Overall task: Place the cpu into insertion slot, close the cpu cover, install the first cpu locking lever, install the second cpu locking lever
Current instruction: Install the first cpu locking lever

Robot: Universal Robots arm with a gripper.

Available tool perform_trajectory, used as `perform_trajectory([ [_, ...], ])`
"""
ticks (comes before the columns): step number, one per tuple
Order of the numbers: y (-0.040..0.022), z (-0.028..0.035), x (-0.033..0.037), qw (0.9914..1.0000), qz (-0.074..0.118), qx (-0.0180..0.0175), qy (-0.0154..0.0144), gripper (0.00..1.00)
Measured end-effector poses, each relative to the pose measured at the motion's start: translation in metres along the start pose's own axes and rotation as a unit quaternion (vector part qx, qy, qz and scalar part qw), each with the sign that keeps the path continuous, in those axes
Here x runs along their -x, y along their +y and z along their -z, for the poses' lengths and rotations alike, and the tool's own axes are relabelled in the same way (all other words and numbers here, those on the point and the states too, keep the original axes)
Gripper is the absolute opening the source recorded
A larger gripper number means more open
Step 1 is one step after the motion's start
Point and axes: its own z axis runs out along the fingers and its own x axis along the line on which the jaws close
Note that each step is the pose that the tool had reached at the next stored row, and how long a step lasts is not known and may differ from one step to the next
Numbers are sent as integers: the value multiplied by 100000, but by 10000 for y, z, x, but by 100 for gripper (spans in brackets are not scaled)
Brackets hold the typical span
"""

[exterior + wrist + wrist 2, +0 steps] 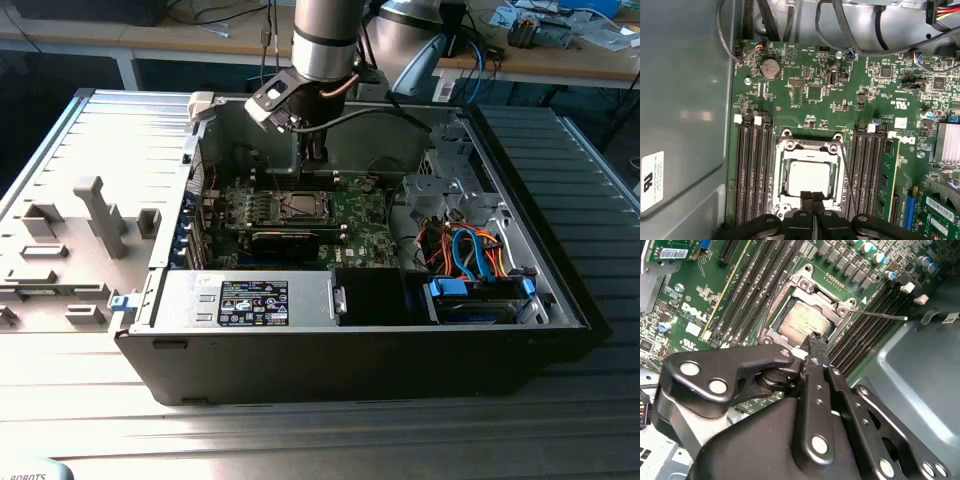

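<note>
I'm reaching down into the open PC case, which lies on its side on a ribbed metal table. My arm comes in from above. The green board spreads out below my gripper on all sides.

Gripper is clenched, fingertips pressed together w/ nothing btwn them. The tips sit at the near edge of the socket; in the second wrist view the gripper meets that same edge.

The cover lies flat over the socket, just past my tips. The chip sits inside the socket, its silver top showing thru the cover's window.

Black RAM slots flank the gripper on both sides. A thin wire lever sticks out sideways from the socket over those slots. A coin battery sits well beyond the socket.
</note>
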Motion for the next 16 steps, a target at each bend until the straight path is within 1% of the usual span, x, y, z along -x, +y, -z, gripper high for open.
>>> perform_trajectory([
  [1, -1, 7, 0, 99996, 938, -7, -65, 11],
  [5, -1, 7, 0, 99974, 2257, -5, -146, 11],
  [6, -1, 7, 0, 99954, 3017, -6, -192, 11],
  [13, 0, 7, 0, 99912, 4195, -5, -265, 11],
  [16, 0, 6, 0, 99868, 5126, -5, -322, 11],
])
